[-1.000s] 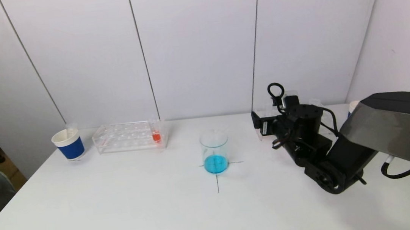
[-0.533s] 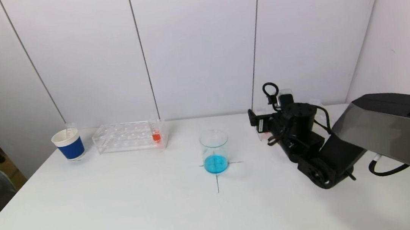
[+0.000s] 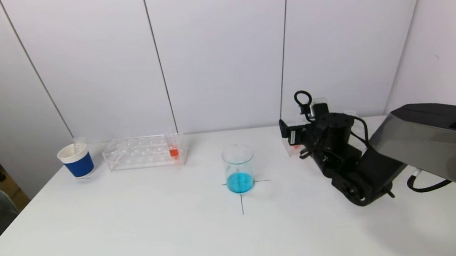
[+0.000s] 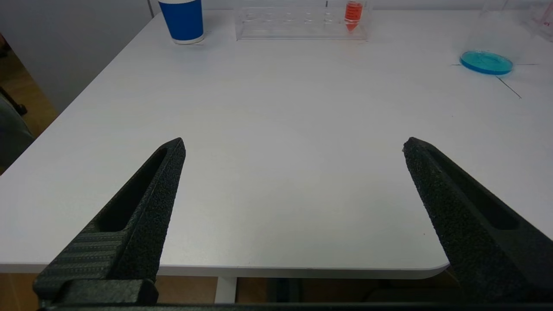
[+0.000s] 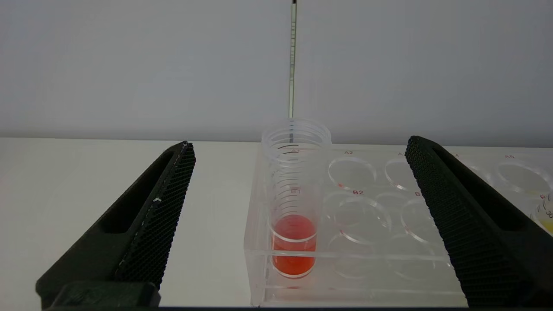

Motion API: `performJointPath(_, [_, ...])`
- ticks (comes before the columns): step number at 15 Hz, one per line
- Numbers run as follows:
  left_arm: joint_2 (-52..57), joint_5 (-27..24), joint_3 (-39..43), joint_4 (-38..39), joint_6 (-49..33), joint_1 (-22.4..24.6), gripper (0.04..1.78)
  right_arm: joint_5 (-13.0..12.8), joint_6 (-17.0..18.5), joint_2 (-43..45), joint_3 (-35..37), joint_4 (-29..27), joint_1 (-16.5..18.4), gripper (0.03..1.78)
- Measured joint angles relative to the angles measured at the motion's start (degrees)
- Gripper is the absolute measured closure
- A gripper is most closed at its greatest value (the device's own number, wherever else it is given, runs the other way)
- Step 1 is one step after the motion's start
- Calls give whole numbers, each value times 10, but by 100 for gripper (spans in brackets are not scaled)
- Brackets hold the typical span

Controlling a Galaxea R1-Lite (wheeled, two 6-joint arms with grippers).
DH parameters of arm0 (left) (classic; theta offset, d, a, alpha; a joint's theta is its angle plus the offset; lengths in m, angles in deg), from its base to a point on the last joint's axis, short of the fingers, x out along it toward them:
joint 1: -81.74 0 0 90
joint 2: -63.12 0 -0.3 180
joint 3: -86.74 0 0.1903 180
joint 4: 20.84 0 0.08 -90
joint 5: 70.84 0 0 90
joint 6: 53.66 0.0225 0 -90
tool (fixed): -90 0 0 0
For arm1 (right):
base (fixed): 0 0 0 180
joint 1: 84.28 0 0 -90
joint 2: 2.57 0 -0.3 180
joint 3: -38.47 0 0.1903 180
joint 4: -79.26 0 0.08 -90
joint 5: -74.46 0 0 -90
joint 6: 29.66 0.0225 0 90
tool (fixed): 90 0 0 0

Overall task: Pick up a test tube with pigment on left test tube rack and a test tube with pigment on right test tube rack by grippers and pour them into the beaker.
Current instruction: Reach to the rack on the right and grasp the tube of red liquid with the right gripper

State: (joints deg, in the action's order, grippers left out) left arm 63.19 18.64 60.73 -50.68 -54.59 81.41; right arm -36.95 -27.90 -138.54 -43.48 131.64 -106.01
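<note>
While spread wide: right gripper (image 5: 298, 151), textured black fingers flanking a clear ribbed test tube (image 5: 295, 203) of red pigment; left gripper (image 4: 293, 144) equally agape.

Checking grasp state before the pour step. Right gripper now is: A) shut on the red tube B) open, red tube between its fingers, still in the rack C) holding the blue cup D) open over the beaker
B: in the right wrist view the right gripper stands wide open, its fingers clear of the red tube, which sits upright in the rack.
</note>
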Motion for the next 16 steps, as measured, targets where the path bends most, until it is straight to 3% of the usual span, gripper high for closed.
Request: performJointPath(16, [0, 0, 0, 0, 0, 0, 6, 0, -1, -5, -7, -4, 0, 4])
